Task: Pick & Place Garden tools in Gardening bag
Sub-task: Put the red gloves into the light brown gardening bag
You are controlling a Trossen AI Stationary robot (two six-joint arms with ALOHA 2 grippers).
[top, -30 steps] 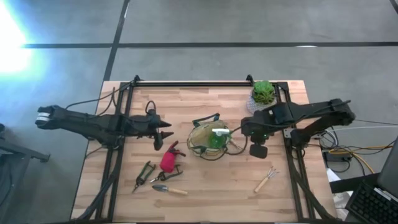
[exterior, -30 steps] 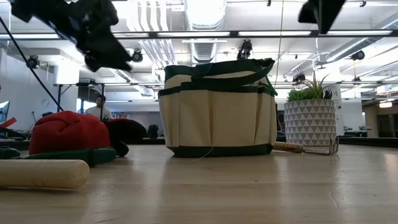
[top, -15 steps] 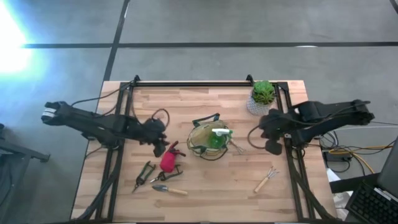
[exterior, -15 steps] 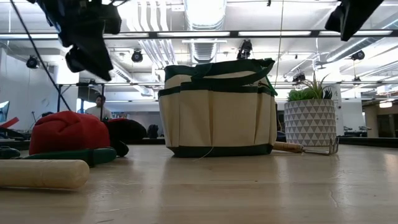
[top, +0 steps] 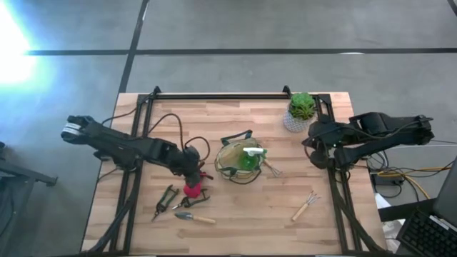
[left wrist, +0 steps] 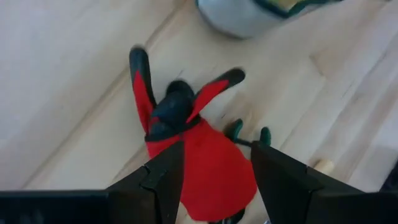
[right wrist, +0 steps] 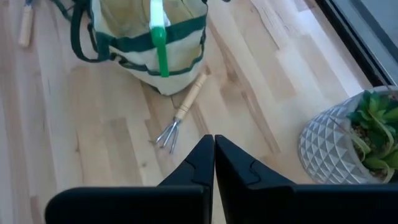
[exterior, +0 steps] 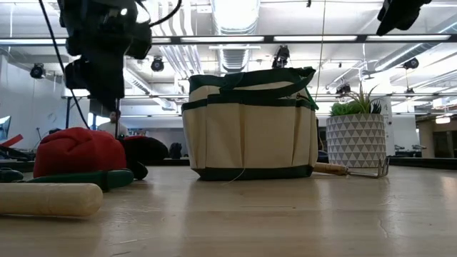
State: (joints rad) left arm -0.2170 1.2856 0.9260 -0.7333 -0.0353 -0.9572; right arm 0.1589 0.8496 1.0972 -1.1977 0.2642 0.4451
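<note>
The beige gardening bag point(top: 241, 161) with green trim stands mid-table on its base, and a green spray bottle point(top: 250, 155) sticks out of it. A red-and-black piece point(left wrist: 205, 168) lies on the table left of the bag. My left gripper point(left wrist: 214, 155) hangs open just above it, pointing steeply down, with a finger on either side and clear of it in the low view point(exterior: 100, 93). My right gripper point(right wrist: 213, 142) is shut on nothing, raised near the table's right edge point(top: 316, 158). A small fork point(right wrist: 181, 117) lies with its handle end against the bag's foot.
Dark pruners point(top: 166, 200) and a wooden-handled trowel point(top: 194, 218) lie near the front left. Another small fork point(top: 305, 206) lies front right. A green plant in a white pot point(top: 300, 108) stands at the back right. Black frame rails run along the table's left, right and far sides.
My left gripper has swung toward the near edge, tipping to point steeply down over the red-and-black piece. My right gripper has drawn back from beside the bag toward the table's right edge, staying shut. No tool has moved.
</note>
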